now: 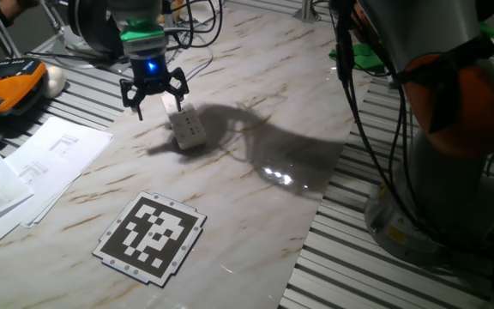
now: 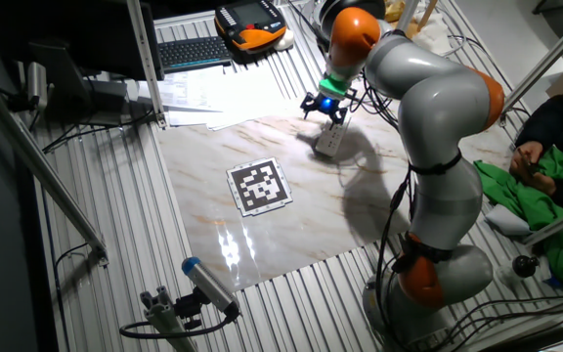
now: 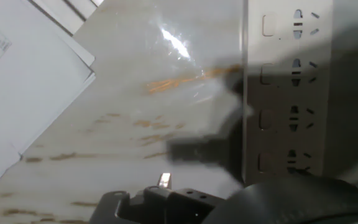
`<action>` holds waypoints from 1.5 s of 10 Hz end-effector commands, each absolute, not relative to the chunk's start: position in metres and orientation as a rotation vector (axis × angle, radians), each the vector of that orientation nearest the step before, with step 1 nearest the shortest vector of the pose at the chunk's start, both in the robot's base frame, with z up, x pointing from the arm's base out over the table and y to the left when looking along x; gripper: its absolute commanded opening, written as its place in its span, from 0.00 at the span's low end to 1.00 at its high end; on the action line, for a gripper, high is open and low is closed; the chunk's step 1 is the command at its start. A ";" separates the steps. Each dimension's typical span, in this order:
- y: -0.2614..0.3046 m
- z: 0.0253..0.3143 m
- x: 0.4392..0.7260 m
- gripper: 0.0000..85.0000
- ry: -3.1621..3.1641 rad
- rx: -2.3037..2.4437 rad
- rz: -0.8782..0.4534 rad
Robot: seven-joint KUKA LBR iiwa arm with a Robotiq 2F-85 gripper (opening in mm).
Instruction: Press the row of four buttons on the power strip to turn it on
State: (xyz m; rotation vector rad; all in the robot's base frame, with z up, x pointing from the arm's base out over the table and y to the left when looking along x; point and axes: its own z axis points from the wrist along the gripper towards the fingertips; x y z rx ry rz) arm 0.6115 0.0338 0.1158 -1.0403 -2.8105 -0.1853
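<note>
The white power strip [image 1: 187, 127] lies on the marble tabletop, pointing away from the camera; it also shows in the other fixed view [image 2: 330, 144]. In the hand view the power strip [image 3: 291, 93] fills the right side. The row of four buttons [image 3: 266, 96] runs down its left edge, beside the dark socket holes. My gripper [image 1: 157, 107] hangs just left of and above the strip's far end, open, with nothing between its spread fingers. My gripper [image 2: 324, 110] sits just behind the strip in the other fixed view.
White paper sheets [image 1: 41, 163] lie at the table's left edge. A black-and-white marker board [image 1: 153, 236] rests near the front. An orange and black handset [image 1: 11, 86] sits at far left. The arm's base [image 1: 453, 154] stands on the right.
</note>
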 end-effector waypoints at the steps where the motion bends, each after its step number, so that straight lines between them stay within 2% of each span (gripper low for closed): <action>1: 0.034 0.118 0.611 1.00 -2.808 -1.056 -0.181; 4: 0.034 0.118 0.611 1.00 -2.813 -1.106 -0.125; 8: 0.034 0.118 0.611 1.00 -2.787 -1.136 -0.155; 12: 0.034 0.118 0.611 1.00 -2.886 -1.124 -0.120; 13: 0.034 0.118 0.611 1.00 -2.864 -1.106 -0.178; 15: 0.034 0.118 0.611 1.00 -2.855 -1.109 -0.165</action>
